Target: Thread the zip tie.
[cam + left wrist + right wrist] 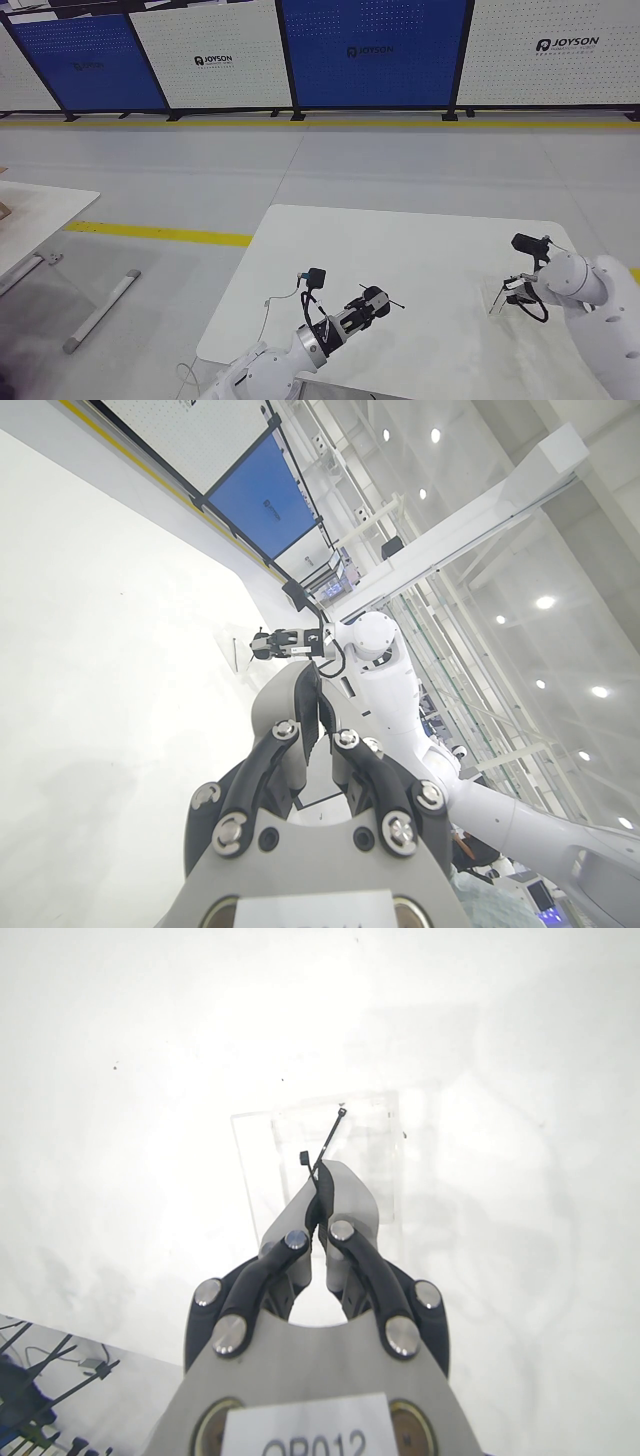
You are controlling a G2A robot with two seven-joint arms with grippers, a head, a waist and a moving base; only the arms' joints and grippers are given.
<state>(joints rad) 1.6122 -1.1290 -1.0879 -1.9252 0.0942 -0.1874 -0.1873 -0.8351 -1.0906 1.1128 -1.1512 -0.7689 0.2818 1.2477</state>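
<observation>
Right gripper (320, 1170) is clamped on zip tie (305, 1160) behind its head; left gripper (311, 672) is pressed shut, well apart. Twisting in so slight a pinch is feared.

**Hidden and unresolved parts**

The zip tie (331, 1137) vanishes between the pressed-together fingertips of the right gripper (320, 1173); whether its two projecting ends form one strap is unclear. The thin black sliver (397, 304) at the tip of the left gripper (380, 299) is too small to identify.
</observation>
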